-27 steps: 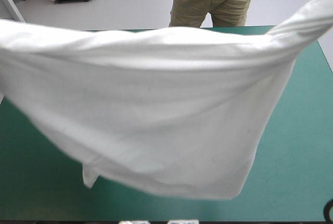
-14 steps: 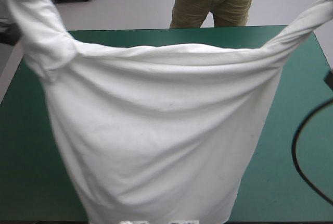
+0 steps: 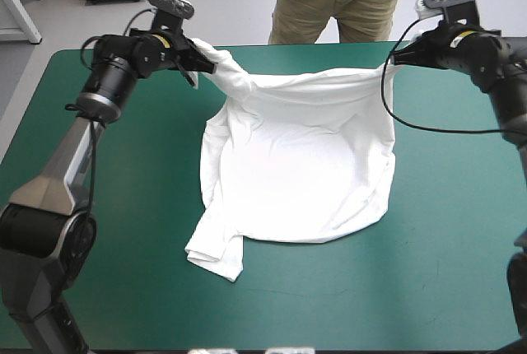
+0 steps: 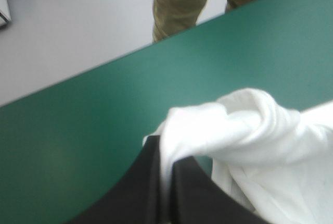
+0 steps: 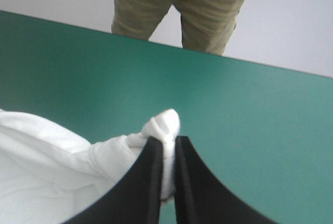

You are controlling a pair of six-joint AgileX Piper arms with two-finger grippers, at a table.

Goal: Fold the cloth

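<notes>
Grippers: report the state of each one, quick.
Left gripper: shut on the T-shirt, at its far edge.
Right gripper: shut on the T-shirt, also at its far edge.

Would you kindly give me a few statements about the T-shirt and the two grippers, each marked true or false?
1. The left gripper is shut on the T-shirt. True.
2. The right gripper is open and empty. False: it is shut on a bunch of the T-shirt.
3. The T-shirt hangs wholly clear of the teal-green cover. False: its near part lies on the cover.
4. The grippers hold the T-shirt by its far end, one at each side. True.
</notes>
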